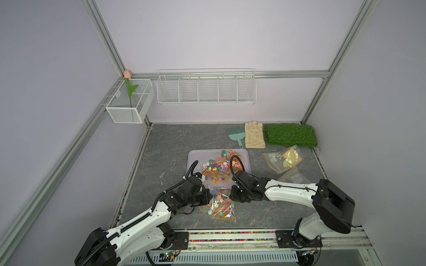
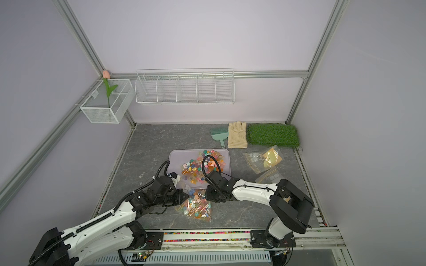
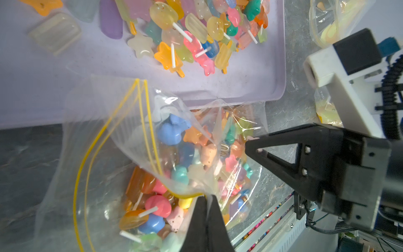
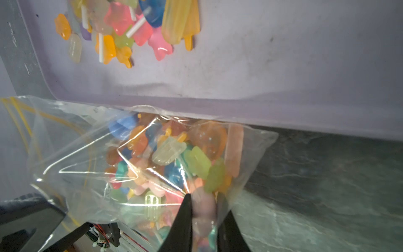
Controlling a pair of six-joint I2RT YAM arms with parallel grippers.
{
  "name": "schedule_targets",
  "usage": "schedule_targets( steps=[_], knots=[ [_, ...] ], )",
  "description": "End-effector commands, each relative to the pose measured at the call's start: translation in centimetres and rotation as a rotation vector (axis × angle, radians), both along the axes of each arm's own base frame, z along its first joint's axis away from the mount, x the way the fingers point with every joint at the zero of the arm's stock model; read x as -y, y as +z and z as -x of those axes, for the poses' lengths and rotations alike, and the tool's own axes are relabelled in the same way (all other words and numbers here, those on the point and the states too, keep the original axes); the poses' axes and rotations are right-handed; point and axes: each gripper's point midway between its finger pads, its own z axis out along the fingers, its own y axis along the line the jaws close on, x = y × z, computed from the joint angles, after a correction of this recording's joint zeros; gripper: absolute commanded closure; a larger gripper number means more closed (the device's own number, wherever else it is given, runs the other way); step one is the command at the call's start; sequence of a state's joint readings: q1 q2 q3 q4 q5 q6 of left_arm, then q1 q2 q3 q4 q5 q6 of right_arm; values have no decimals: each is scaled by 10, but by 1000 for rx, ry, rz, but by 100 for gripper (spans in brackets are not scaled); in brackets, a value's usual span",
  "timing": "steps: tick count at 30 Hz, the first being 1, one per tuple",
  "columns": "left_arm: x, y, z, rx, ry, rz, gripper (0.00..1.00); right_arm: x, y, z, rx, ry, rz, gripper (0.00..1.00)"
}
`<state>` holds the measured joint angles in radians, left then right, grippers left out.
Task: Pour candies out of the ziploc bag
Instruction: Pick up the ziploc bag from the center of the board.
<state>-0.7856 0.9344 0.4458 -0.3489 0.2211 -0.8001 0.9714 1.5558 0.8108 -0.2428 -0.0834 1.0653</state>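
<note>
The clear ziploc bag [image 1: 219,205] [image 2: 198,205], with a yellow zip line, lies on the grey table just in front of the lavender tray [image 1: 193,159] [image 2: 174,159]. Many multicoloured candies [image 3: 174,135] [image 4: 170,152] fill the bag, and more candies [image 1: 221,164] [image 3: 192,32] lie piled in the tray. My left gripper [image 3: 206,196] [image 1: 211,198] is shut on the bag's zip edge at the bag's left side. At the opposite side, my right gripper [image 4: 204,197] [image 1: 231,195] pinches the plastic with a pale candy between its fingers. The bag's mouth [image 3: 139,91] gapes to the left.
Other clear bags with yellow contents [image 1: 284,159] lie right of the tray. A teal brush [image 1: 235,134], a cream glove [image 1: 254,134] and a green turf mat [image 1: 290,134] line the back. Wire baskets [image 1: 206,88] hang on the wall. A metal rail [image 1: 230,236] runs along the front edge.
</note>
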Motion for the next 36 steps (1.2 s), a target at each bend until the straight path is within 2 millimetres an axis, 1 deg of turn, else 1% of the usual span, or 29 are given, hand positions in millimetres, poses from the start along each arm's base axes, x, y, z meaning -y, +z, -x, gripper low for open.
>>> schedule_targets(
  steps=[1, 3, 6, 9, 13, 17, 21, 25, 34, 36],
  knots=[
    [0, 1, -2, 4, 9, -7, 100, 1, 12, -2, 35, 2, 1, 85],
    [1, 2, -2, 5, 6, -7, 100, 1, 14, -2, 38, 4, -1, 85],
    [1, 1, -2, 4, 6, -8, 100, 1, 16, -3, 43, 6, 1, 74],
    [0, 1, -2, 4, 7, -10, 100, 1, 14, -2, 39, 8, 5, 66],
    [1, 1, -2, 5, 6, -9, 100, 1, 9, 1, 29, 10, 10, 60],
    [0, 0, -1, 3, 6, -15, 100, 0, 6, 5, 23, 15, 13, 59],
    [0, 0, -1, 4, 5, -15, 100, -2, 2, 10, 18, 20, 13, 60],
    [0, -1, -1, 5, 5, -17, 100, -6, -2, 14, 13, 32, 14, 65],
    [1, 0, 0, 9, 9, -17, 100, -4, 2, 14, 32, 28, 22, 82],
    [1, 0, 0, 8, 11, -17, 100, -4, 4, 13, 39, 28, 18, 89]
  ],
)
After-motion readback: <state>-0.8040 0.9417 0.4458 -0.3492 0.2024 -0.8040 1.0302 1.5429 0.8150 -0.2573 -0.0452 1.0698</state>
